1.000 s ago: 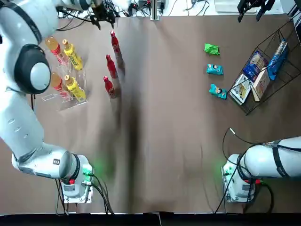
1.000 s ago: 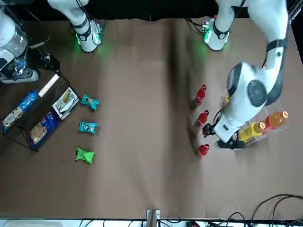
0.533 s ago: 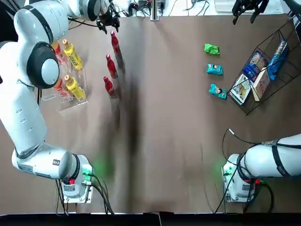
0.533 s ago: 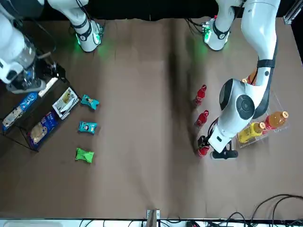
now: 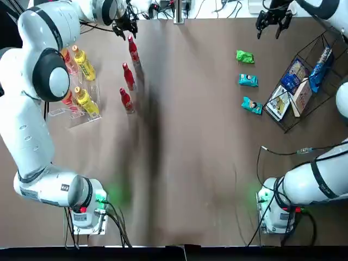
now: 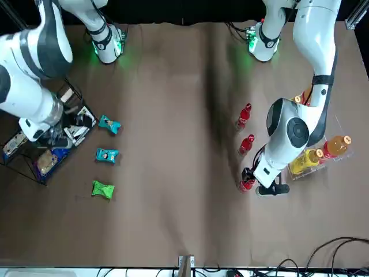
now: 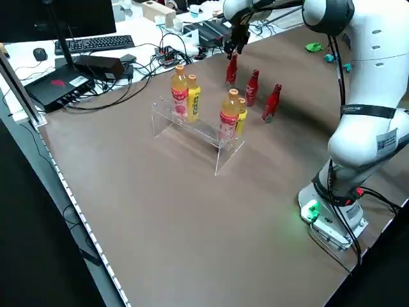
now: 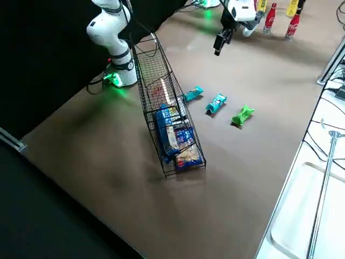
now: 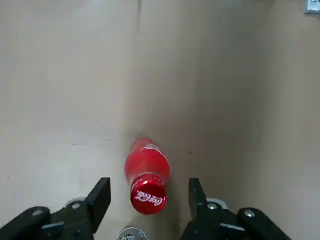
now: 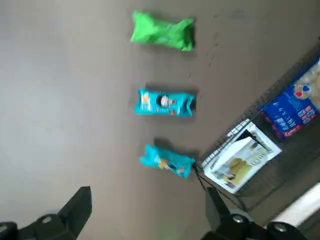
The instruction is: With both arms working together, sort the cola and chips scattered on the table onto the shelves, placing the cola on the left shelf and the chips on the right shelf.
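Both my grippers are spread wide and empty: left gripper [image 9: 145,200] straddling the farthest cola bottle [image 9: 146,175], right gripper [image 10: 150,210] above the chips [image 10: 165,104].

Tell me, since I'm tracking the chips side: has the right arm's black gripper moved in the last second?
Yes. In the top view the right gripper has shifted left along the table's far edge, away from the black wire-mesh rack and nearer the bright green crinkled packet.

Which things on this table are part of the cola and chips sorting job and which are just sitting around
Job: three cola bottles, green chips, two teal chips, clear left shelf, wire right shelf, left tool, right tool.
Just there: orange and yellow bottles, blue-and-white packets.
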`<state>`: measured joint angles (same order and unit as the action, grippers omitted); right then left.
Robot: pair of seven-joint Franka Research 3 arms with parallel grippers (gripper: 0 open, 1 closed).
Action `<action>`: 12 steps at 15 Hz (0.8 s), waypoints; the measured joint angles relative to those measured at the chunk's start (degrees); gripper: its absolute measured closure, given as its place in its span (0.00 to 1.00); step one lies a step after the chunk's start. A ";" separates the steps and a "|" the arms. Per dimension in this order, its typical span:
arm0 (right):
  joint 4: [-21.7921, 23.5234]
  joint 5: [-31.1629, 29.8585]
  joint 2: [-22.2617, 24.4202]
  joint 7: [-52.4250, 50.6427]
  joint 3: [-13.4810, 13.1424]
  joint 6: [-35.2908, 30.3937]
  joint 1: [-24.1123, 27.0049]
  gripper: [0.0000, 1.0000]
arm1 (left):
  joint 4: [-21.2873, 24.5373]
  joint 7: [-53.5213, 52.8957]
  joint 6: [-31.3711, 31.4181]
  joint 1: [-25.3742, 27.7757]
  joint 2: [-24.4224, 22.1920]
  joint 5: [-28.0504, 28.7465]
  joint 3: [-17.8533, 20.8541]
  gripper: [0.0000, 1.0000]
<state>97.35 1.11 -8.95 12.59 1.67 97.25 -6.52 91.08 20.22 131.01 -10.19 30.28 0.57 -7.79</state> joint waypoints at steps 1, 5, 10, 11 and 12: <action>-0.09 0.00 -1.12 5.62 0.01 1.91 0.00 0.00 | 0.00 0.03 0.22 0.00 0.18 0.00 0.01 0.30; -0.18 -0.06 -7.31 24.63 0.03 10.49 -0.29 0.01 | -0.02 1.09 0.47 -0.01 0.62 0.01 0.02 0.44; -0.98 -0.53 -14.53 48.08 -0.06 19.97 -0.65 0.10 | -0.04 1.39 1.33 -0.09 0.71 0.03 0.02 0.52; -1.08 -0.91 -15.53 52.49 -0.16 21.73 -0.64 0.11 | -0.04 1.39 1.34 -0.15 0.74 0.03 0.02 0.53; -1.13 -1.78 -16.58 56.60 -0.23 23.14 -0.63 0.13 | -0.04 1.40 1.34 -0.24 0.79 0.06 0.02 0.56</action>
<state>96.22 -0.68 -25.52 69.19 1.43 120.39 -7.15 91.03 21.61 132.36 -10.43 31.06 0.64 -7.77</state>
